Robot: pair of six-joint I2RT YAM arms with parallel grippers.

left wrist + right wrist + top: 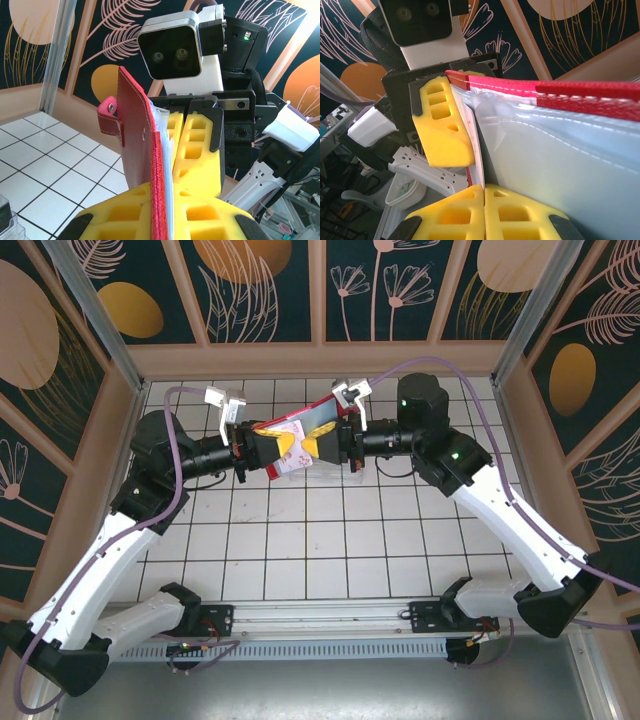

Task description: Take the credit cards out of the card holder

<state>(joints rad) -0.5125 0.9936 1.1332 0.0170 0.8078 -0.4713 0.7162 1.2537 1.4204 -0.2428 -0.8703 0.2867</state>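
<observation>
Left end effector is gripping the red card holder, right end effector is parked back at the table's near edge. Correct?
Not quite. The left end effector does grip the red card holder, but the right end effector is not parked at the near edge: it is shut on the same card holder from the opposite side. The top external view shows it.

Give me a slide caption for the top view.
Left claw holds the open wallet over the table while the right claw pinches at its pockets.

I'm running a lab test cell: a white-tiled surface point(300, 540) boxed in by leaf-printed panels point(250, 290) and aluminium posts point(95, 305).
</observation>
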